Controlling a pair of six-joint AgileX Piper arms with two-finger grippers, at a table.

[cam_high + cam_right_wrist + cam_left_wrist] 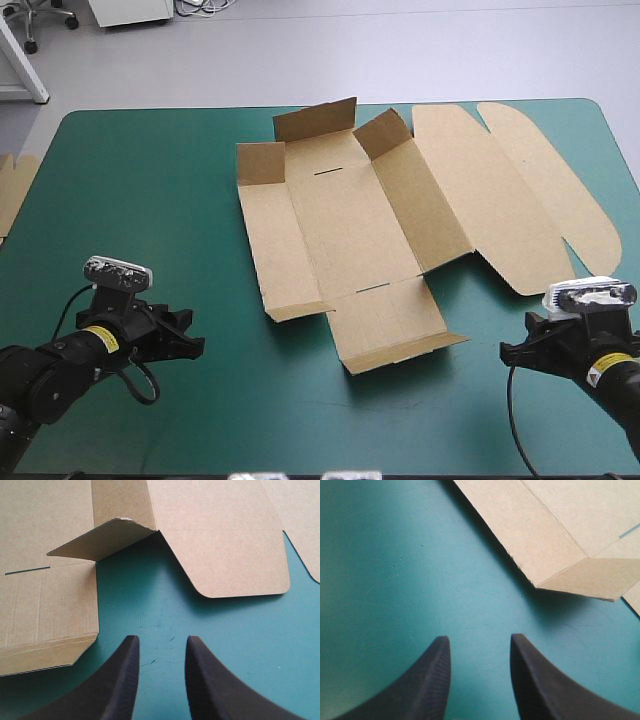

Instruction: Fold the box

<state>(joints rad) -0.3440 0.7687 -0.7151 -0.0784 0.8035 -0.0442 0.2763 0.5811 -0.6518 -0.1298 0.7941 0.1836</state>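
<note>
We log the box (350, 215) plain brown all over; the bench (150, 200) cover teal-green; left pincer (478, 639) and right pincer (161, 639) black, fingers (432, 680) finely ribbed.

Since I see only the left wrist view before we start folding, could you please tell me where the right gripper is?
Observer: The right gripper is open over the teal-green cover, just short of the box and not touching it.
Operator: Are any flaps raised at the far side?
Observer: Yes, the far flaps stand up; the lid lies flat.
Operator: Is anything besides the box out there?
Observer: An edge of more board shows at the cover's left edge.
</note>
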